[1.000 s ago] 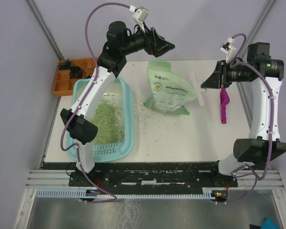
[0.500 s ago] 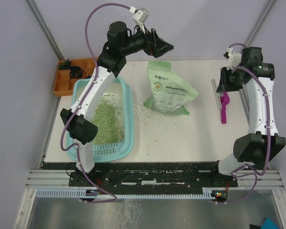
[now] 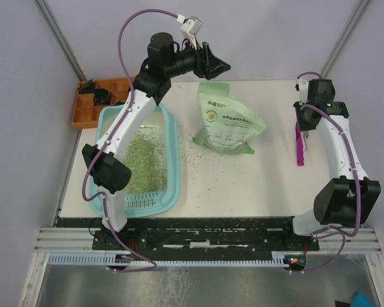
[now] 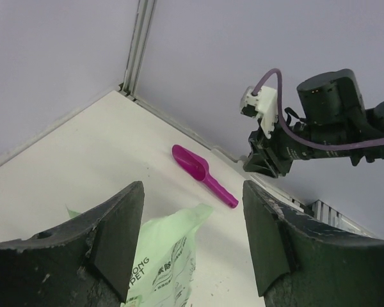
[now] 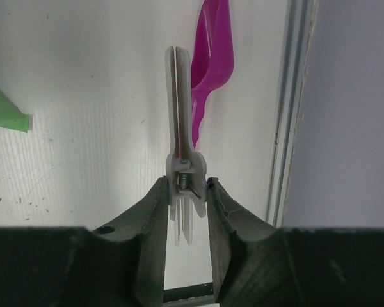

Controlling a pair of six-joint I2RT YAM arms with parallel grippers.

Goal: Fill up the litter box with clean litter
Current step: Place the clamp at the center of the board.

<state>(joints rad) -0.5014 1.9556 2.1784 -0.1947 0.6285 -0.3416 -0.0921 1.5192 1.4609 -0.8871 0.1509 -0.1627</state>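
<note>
1. Going by the thin, patchy spread of the litter (image 3: 144, 160) on the floor of the litter box (image 3: 175, 150), at the left of the tabletop (image 3: 243, 179): filling under way, probably short of a full layer.
2. More stray granules on the tabletop around the printed bag (image 3: 227, 118), standing upright just right of the box.
3. Right hand (image 5: 184, 187): clamped firmly on the hinge end of a long white clip (image 5: 179, 109), aimed down at the tabletop just beside the magenta scoop (image 5: 212, 51) and well apart from the bag.
4. Left hand (image 4: 191, 195): raised above the bag's top edge, fingers partly open, gripping nothing.
5. Step in hand, as a guess: handling the clip, either parking it by the scoop or carrying it off; cannot tell which.
6. Next, if parking: lower the clip until flat on the tabletop, clear of the scoop's handle, then part the fingers.
7. After that, likely: take hold of the bag or the scoop to move more litter into the box.
</note>
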